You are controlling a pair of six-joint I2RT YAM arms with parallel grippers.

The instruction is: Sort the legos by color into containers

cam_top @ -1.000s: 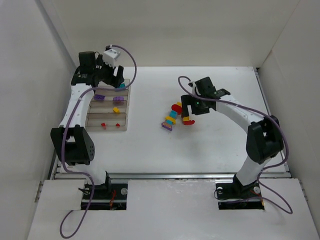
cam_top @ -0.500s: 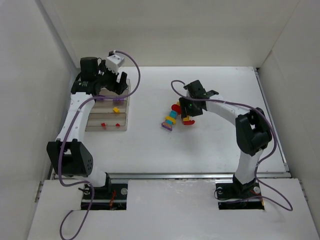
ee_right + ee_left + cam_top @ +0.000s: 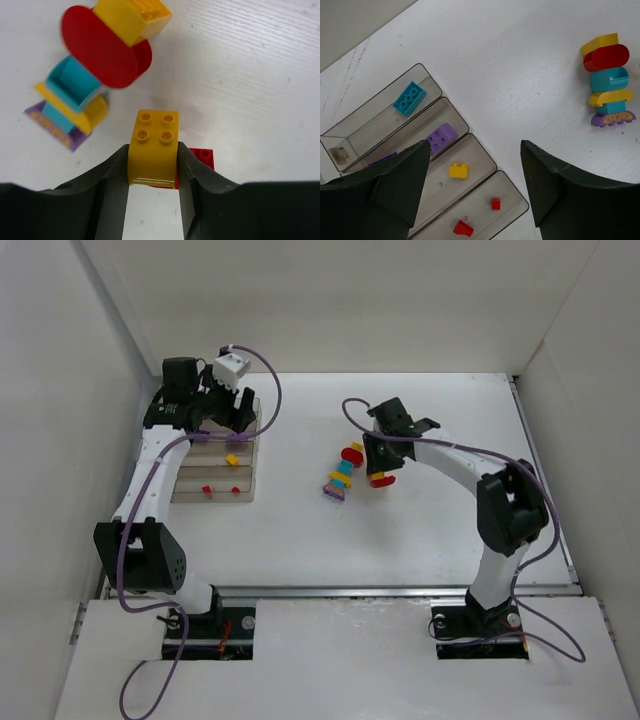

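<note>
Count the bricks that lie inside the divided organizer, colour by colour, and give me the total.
teal brick: 1
purple bricks: 2 (one is mostly hidden)
yellow brick: 1
red bricks: 2
Total in the organizer: 6

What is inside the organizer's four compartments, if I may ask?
A teal brick, purple bricks, a yellow brick, two red pieces; the left gripper covers the rest.
</note>
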